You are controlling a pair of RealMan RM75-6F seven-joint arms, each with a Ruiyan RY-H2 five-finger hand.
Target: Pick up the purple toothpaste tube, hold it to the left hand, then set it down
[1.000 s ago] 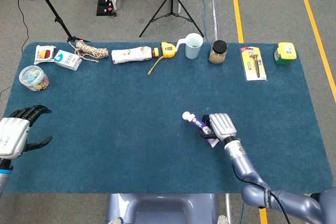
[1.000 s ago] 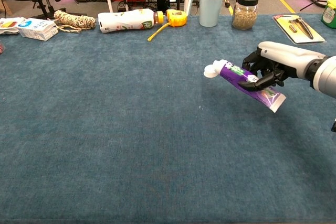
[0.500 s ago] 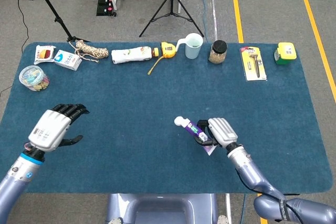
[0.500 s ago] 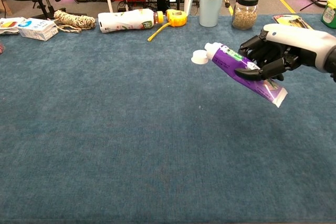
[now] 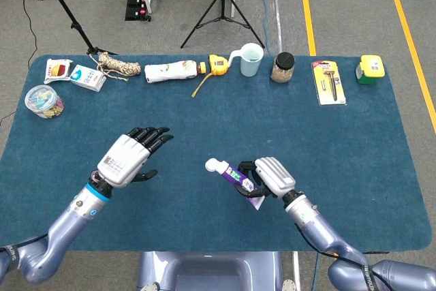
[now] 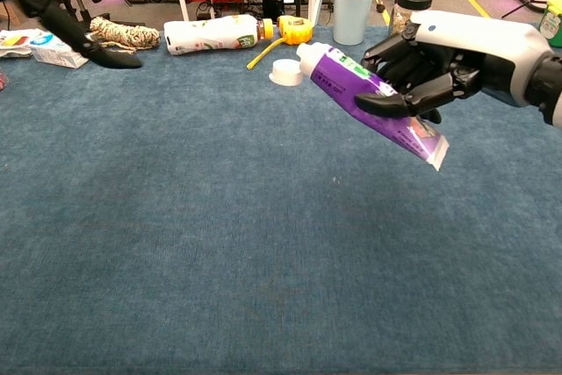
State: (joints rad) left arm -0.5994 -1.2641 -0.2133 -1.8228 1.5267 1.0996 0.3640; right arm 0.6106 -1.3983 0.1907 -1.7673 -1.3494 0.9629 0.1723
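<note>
Lifted higher and carried leftward: purple plastic toothpaste tube [image 5: 237,176], gripped by right hand [image 5: 267,178] above blue mat [image 5: 204,120], white cap toward left hand [image 5: 129,157], fingers spread, empty. Far off, brown-filled glass jar [image 5: 282,67].

Blue table mat [image 5: 204,120] over the work surface. Far edge, left to right: snack packet [image 5: 58,69], small white-and-blue carton [image 5: 88,78], ball of twine [image 5: 118,67], white bottle [image 5: 170,71] lying on its side with its orange cap toward a yellow tape measure [image 5: 217,65], tape partly pulled out. Next a pale jug [image 5: 250,59], a dark-lidded jar [image 5: 282,67] of grainy contents, a carded razor pack [image 5: 328,82], a yellow-green box [image 5: 370,69]. Left edge: clear tub [image 5: 43,101] of coloured clips. Tripod [image 5: 222,5] on the floor behind.
</note>
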